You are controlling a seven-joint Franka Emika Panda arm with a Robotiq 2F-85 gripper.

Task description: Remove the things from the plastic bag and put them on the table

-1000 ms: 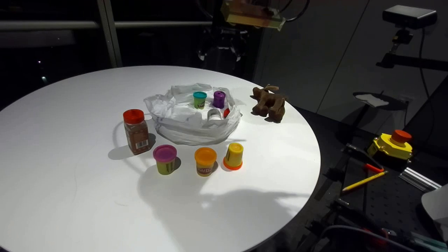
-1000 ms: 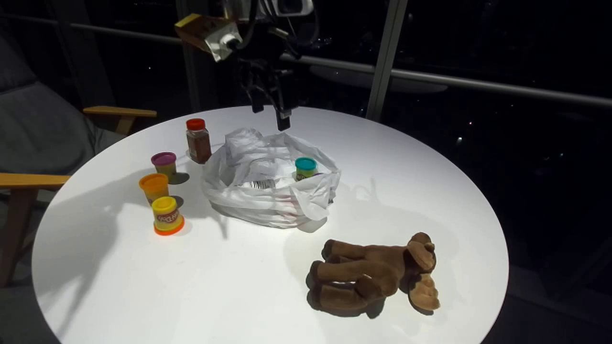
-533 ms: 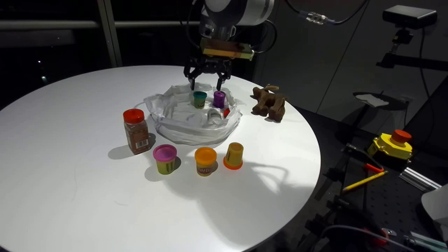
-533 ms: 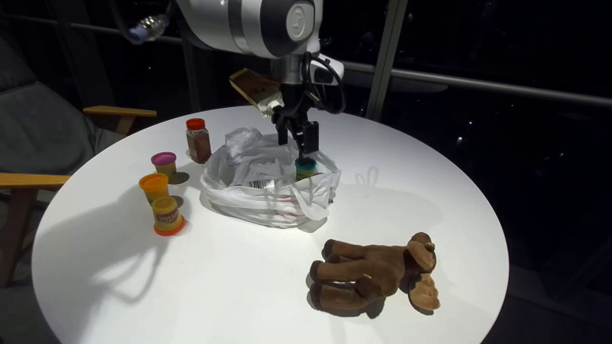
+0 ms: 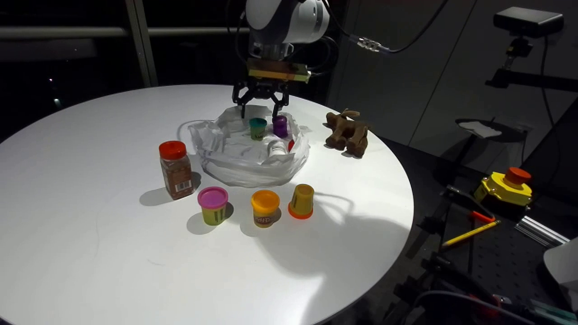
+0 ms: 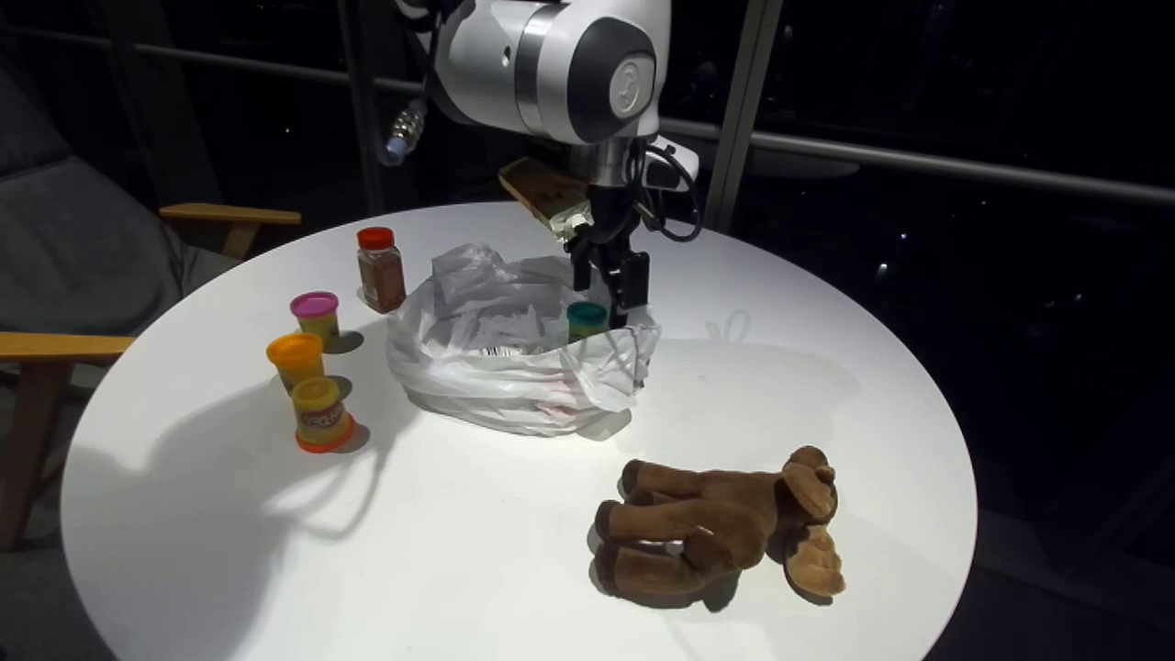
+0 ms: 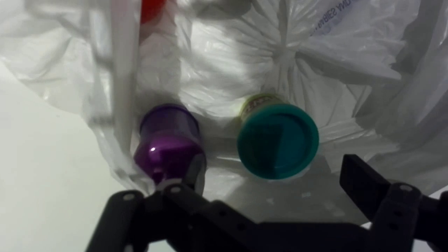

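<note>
In an exterior view, the gripper (image 5: 259, 113) hangs over the far part of the white plastic bag (image 5: 246, 174), its jaws spread and its fingertips well apart. Inside the open bag, the teal-lidded tub (image 5: 258, 131) stands upright just beside the purple container (image 5: 280, 127); nearer the front rim are a pale cylinder (image 5: 277, 148) and a red object (image 5: 291, 145), partly hidden. Outside the bag, on the round white table (image 5: 117, 253), stand a red-lidded jar (image 5: 176, 171), a pink-lidded tub (image 5: 213, 207), an orange-lidded tub (image 5: 265, 207) and a yellow tub (image 5: 302, 198) with orange at its base. In an exterior view, a brown plush animal (image 6: 698, 523) lies on its side on the table, apart from the bag, and the gripper's fingers point down near the teal-lidded tub; a chair (image 6: 83, 211) sits beyond the table's edge. In the wrist view, the jaws are spread too: one finger overlaps the purple container, and I cannot tell whether it touches; the other stands away to the right, past the teal-lidded tub. Faint printing (image 7: 334, 15) runs across the bag's plastic in an upper corner.
</note>
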